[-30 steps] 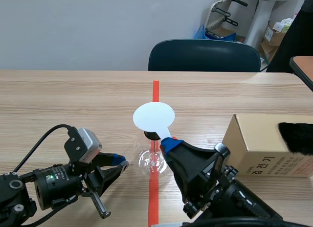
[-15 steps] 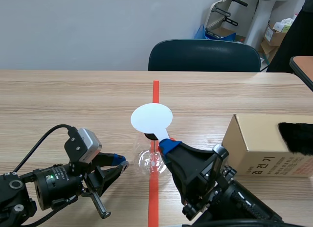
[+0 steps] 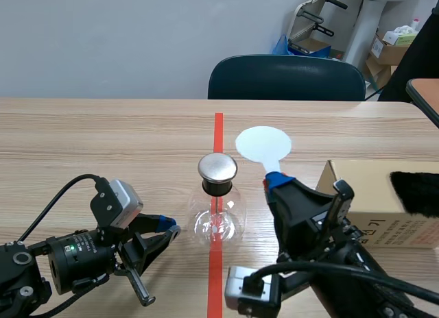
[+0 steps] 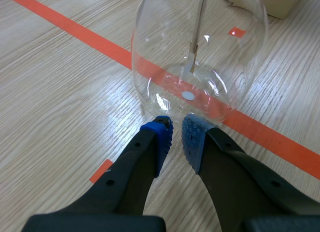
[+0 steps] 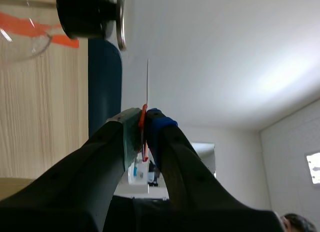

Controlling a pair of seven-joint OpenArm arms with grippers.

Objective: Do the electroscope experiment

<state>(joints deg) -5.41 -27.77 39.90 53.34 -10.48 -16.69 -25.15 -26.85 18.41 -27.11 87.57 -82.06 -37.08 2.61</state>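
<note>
Change over the last second, left to right. The left gripper (image 3: 167,229) has held station just left of the electroscope (image 3: 218,218). Its pads (image 4: 161,134) are drawn almost together with only a slit between them; nothing is held, and the tips are just short of the flask's base. The electroscope stands on the red tape line, and its metal cap (image 3: 217,167), previously covered, is now exposed. The right gripper (image 3: 276,183), clamped on the handle of the white disc paddle (image 3: 263,144), has carried the disc from over the cap to the right of it and farther back.

Judgement: one pass over the cap looks complete. Leaf response cannot be read.

Materials: the flask is clear, round, glossy glass with a thin rod inside. The stopper (image 3: 219,188) is black, the cap polished and domed. The disc is thin, flat and matte. Right of the electroscope, a printed cardboard box (image 3: 381,191) bears a black furry pad (image 3: 415,191).
</note>
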